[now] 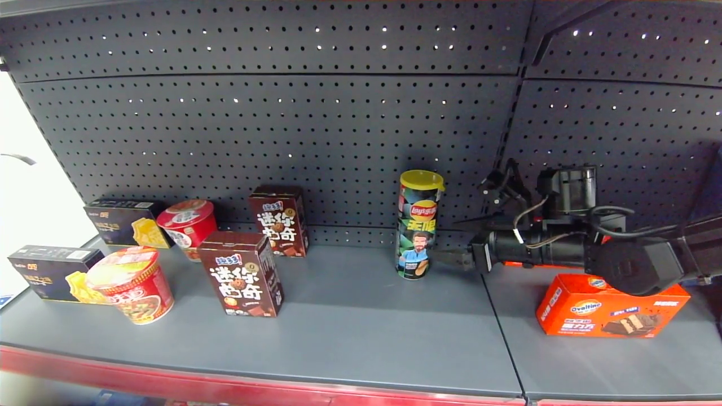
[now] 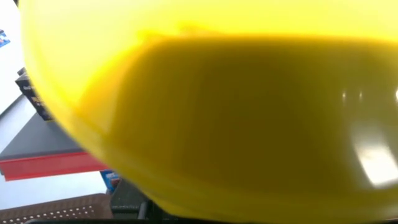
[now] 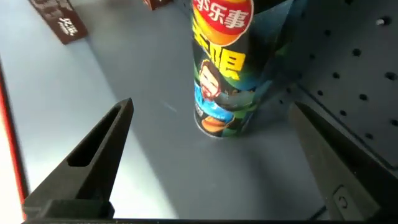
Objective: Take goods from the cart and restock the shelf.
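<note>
On shelf (image 1: 350,316), right claw (image 1: 445,241) spread beside chip can (image 1: 418,225) (top cropped, wrist view).

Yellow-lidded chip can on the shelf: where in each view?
Head: chip can upright on the shelf, right of centre.
Right wrist: chip can just ahead of the open right gripper.
Left wrist: a yellow surface up close; cannot tell what.
Shared: the shelf's red front edge.

Chip can (image 1: 418,225) — yellow lid, dark patterned body; orange box (image 1: 586,310); grey shelf (image 1: 361,332), red-edged.
</note>
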{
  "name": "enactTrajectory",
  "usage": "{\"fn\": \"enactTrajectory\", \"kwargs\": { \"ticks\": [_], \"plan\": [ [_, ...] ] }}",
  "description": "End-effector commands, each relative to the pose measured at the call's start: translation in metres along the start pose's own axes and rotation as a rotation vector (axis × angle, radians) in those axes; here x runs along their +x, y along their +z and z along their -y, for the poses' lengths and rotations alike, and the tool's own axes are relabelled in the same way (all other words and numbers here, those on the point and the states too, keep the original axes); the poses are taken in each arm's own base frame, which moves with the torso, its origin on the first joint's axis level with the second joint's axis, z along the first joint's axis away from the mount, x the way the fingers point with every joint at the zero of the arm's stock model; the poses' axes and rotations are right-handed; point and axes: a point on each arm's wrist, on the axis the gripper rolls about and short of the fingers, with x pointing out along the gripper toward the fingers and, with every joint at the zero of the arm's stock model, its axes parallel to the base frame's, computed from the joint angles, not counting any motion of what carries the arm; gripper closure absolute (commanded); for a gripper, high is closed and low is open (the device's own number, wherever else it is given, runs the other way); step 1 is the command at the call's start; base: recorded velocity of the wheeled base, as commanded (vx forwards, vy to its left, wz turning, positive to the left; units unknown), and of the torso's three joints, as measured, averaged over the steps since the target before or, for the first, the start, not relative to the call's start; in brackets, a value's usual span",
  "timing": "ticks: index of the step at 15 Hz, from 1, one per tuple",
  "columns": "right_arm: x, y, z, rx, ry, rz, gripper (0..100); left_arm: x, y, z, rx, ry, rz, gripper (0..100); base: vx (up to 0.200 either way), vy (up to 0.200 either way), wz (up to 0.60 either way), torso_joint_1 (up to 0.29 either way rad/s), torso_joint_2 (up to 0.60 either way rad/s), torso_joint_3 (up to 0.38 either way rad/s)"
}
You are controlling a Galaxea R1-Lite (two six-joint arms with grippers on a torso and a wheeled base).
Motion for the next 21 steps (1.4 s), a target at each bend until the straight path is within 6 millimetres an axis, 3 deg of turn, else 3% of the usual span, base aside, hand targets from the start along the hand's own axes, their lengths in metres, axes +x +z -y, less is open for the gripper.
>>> {"fn": "enactTrajectory", "kwargs": {
  "ticks": [1, 5, 12, 21],
  "plan": [
    [0.022, -0.011, 0.011, 0.003, 0.001, -0.002, 0, 0.002, 0.005, 0.000, 0.001, 0.000, -0.004, 100, 0.000, 0.000, 0.00, 0.000, 0.00, 0.000],
    [0.044, -0.021, 0.024, 0.012, 0.005, -0.004, 0, 0.002, 0.009, 0.000, 0.001, 0.003, -0.002, 100, 0.000, 0.000, 0.00, 0.000, 0.00, 0.000],
    [0.065, -0.032, 0.038, 0.029, 0.041, -0.001, 0, 0.003, 0.004, 0.000, 0.003, 0.006, -0.020, 100, 0.000, 0.000, 0.00, 0.000, 0.00, 0.000],
    [0.085, -0.040, 0.041, 0.035, 0.076, 0.018, 0, 0.002, -0.001, 0.001, 0.008, 0.009, -0.061, 100, 0.000, 0.000, 0.00, 0.000, 0.00, 0.000]
  ]
}}
